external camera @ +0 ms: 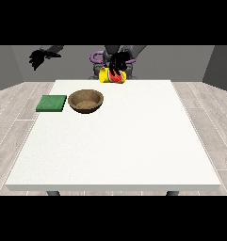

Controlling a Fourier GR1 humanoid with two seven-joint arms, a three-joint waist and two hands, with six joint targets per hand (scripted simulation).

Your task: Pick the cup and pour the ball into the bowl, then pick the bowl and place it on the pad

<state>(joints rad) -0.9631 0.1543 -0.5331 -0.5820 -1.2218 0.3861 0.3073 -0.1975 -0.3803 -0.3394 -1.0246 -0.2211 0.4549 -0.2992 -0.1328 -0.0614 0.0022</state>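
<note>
A yellow cup point(112, 76) with red flame marks hangs tipped on its side over the table's far edge. The hand at the view's right point(117, 61) is curled round it from above. The brown bowl point(86, 101) stands on the table, nearer the camera and to the left of the cup. Beside the bowl, further left, the green pad point(52, 103) lies flat. No ball shows in this view. The hand at the view's left point(39, 58) is raised off to the side beyond the table's left corner, fingers relaxed and holding nothing.
The white table point(124, 146) spreads wide toward the camera in front of the bowl and pad. The robot's torso point(118, 49) stands right behind the cup. Wooden floor surrounds the table.
</note>
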